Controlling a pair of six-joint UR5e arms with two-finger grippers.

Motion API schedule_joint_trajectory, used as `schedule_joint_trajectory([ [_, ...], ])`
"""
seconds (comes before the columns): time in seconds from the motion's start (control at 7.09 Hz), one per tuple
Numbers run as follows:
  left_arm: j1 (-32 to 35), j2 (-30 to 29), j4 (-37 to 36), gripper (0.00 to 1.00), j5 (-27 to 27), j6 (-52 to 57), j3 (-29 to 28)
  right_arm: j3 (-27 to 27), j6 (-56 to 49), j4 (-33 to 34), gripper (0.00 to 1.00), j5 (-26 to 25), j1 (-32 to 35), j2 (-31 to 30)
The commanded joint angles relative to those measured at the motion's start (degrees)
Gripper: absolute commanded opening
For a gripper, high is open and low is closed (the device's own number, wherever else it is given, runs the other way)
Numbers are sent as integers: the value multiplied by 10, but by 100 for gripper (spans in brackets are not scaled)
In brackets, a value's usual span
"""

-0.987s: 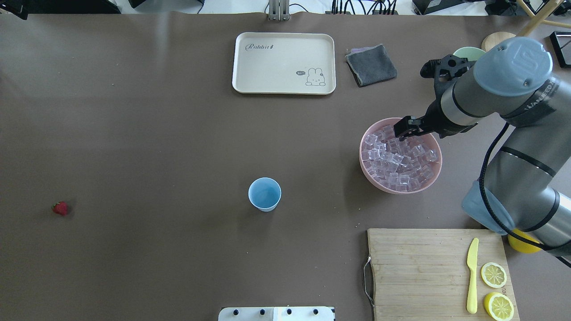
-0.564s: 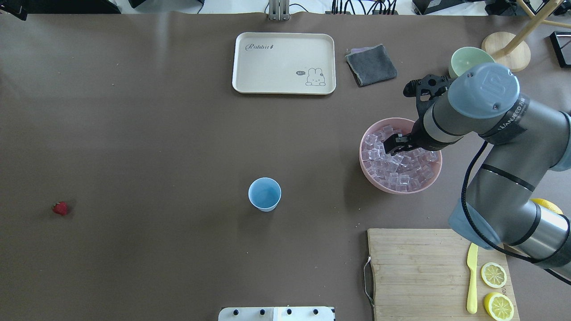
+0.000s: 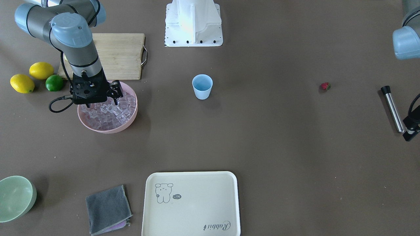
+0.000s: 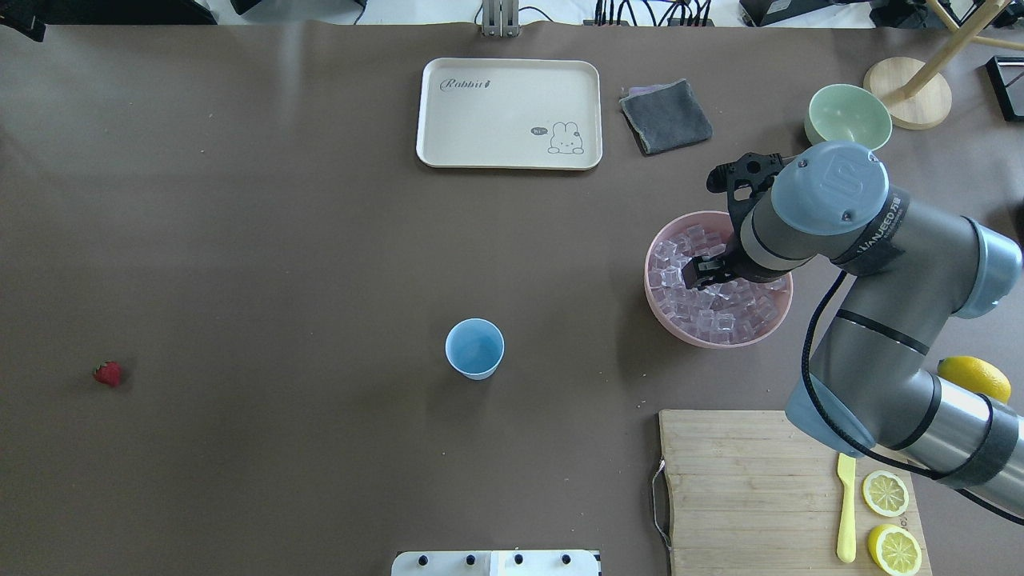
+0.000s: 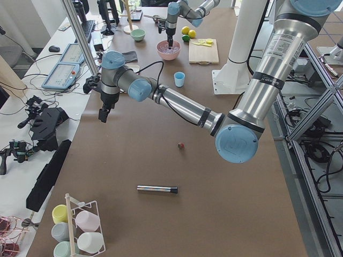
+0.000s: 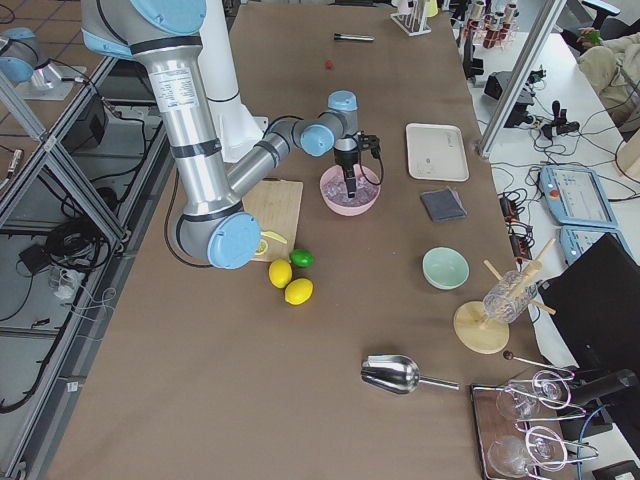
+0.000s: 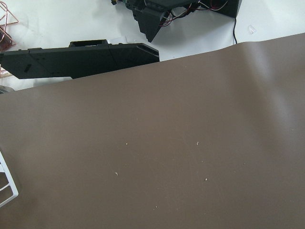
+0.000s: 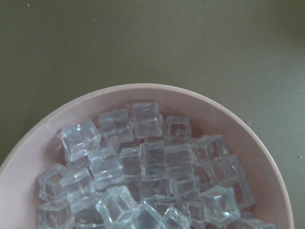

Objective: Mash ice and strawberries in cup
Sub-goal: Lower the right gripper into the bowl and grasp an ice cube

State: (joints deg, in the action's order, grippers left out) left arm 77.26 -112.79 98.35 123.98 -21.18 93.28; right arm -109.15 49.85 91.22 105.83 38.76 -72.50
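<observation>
Clear ice [image 4: 708,308] cubes fill the pink bowl [image 4: 720,341] at the right of the table. My right gripper [image 4: 693,272] hangs low over the ice [image 3: 108,109], fingers apart and open, nothing held. Its wrist view has ice [image 8: 147,162], the bowl rim [image 8: 157,90] and bare table. The light blue cup [image 4: 474,348] stands upright mid-table, looking empty. A small red strawberry [image 4: 108,374] lies far to the left. My left gripper [image 3: 409,132] hovers beyond the strawberry [image 3: 325,86] at the table's end; whether it is open or shut is unclear.
A metal rod with a black tip [image 3: 392,108] lies near the left gripper. A cream tray [image 4: 508,112], grey cloth [image 4: 666,116] and green bowl [image 4: 848,116] line the far side. A cutting board [image 4: 744,480] holds a yellow knife [image 4: 846,508] and lemon halves [image 4: 886,493].
The right arm swung left and toward the robot, and its gripper came down from the bowl's far rim onto the ice. Cup and strawberry stayed put.
</observation>
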Motion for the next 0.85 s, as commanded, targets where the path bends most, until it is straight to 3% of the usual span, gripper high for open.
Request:
schedule_joint_trajectory([
  [0.0,0,1,-1,98,-1,0,0,1,1,0,98,-9,-7,2],
  [0.7,0,2,-1,98,-1,1,-3,9,3,4,98,-12,-21,0],
])
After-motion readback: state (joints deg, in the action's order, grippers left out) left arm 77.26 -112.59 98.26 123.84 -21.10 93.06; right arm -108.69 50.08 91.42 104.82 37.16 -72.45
